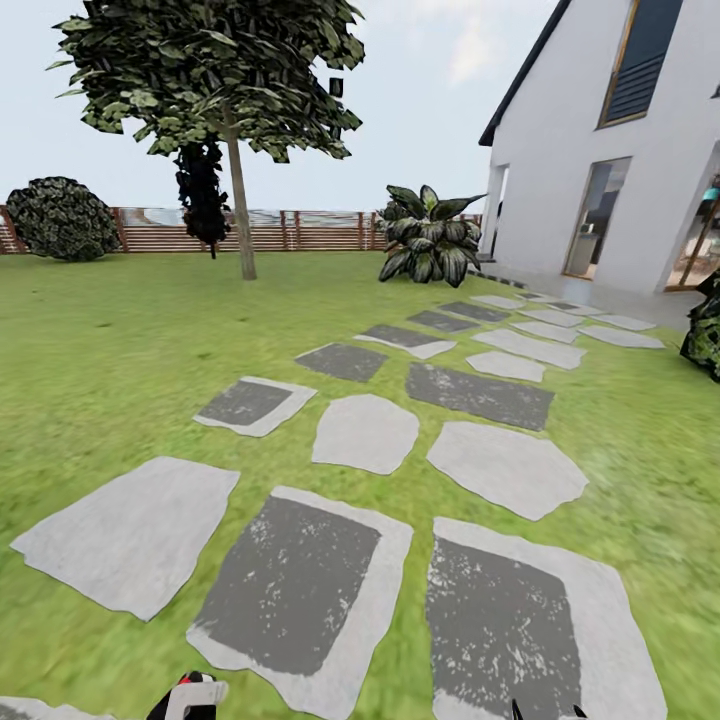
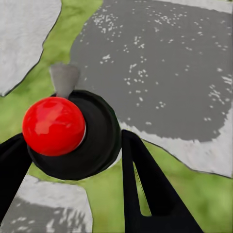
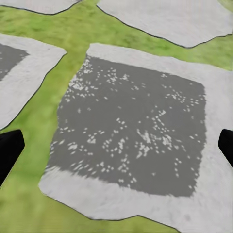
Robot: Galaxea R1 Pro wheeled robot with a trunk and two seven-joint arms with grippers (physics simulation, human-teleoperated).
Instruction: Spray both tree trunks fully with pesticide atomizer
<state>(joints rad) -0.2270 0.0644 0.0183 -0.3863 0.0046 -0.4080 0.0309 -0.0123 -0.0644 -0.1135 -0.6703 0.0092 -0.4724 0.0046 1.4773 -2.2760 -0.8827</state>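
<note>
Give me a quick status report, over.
Left pincer shut on the atomizer. Right pincer open, nothing in it. One tree trunk ahead across the lawn, no white specks seen on it. Nothing seen blocking.

Glossy red ball [image 2: 53,126], matt black claw [image 2: 73,160], rough speckled stone slabs [image 1: 290,580], wooden-slat fence [image 1: 300,232]

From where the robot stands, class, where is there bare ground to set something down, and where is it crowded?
Free: the lawn between the tree trunk and the stone slabs, and grass right of the path toward the house. Crowded: the striped plant at the path's far end.
</note>
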